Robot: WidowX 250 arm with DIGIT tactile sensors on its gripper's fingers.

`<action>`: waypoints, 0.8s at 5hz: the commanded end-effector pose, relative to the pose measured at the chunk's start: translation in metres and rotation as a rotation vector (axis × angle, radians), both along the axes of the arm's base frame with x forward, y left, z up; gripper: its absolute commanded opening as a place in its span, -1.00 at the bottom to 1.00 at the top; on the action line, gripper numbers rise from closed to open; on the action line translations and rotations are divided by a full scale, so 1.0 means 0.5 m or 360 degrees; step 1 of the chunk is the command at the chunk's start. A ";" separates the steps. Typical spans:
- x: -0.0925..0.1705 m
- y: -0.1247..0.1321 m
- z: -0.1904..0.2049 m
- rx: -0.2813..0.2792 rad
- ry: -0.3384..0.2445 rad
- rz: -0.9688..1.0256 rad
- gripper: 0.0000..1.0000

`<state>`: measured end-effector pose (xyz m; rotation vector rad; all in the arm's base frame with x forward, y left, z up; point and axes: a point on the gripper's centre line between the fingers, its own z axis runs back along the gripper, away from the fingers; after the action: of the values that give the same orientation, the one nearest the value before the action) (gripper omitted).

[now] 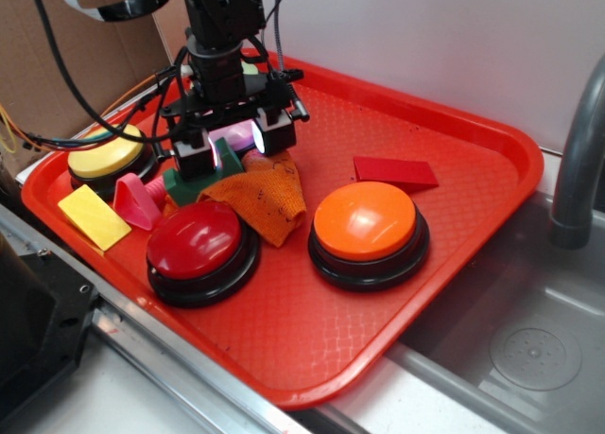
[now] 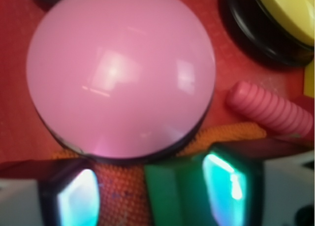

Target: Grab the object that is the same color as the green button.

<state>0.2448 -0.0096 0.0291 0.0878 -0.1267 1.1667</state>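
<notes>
- Nearest, a steel surface (image 1: 142,358) edge runs under the red tray (image 1: 312,358), with a sink (image 1: 529,358) to the right.
- On the tray's front sit a red button (image 1: 197,240) and an orange button (image 1: 365,221), well apart.
- Between them, slightly behind, an orange cloth (image 1: 269,202) lies crumpled, touching the red button.
- Left of the red button lie a yellow wedge (image 1: 93,217) and a pink toy (image 1: 140,202), just beside each other.
- Behind the orange button lies a red wedge (image 1: 395,172).
- Just behind the red button, the green block (image 1: 194,183) rests partly on the cloth; in the wrist view the block (image 2: 172,194) sits against one pad.
- Above it, the tool (image 1: 233,148) is lowered with its pads (image 2: 224,184) apart, the block low between them; whether both pads touch it cannot be told.
- Past the pads, the wrist view shows a pink button (image 2: 120,71) filling the frame.
- Farther left stands a yellow button (image 1: 106,155).
- Behind the arm, a pale green sliver (image 1: 250,69) shows, mostly hidden.
</notes>
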 end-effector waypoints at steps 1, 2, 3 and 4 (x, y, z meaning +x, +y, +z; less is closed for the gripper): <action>0.014 0.009 0.029 -0.0010 -0.0091 -0.0014 -1.00; 0.013 0.007 0.034 -0.0013 -0.0107 -0.0027 -1.00; 0.010 0.006 0.057 -0.0023 -0.0117 -0.0130 -1.00; -0.005 0.004 0.115 -0.0089 -0.0126 -0.0300 -1.00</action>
<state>0.2327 -0.0170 0.0703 0.0232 -0.1086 0.9684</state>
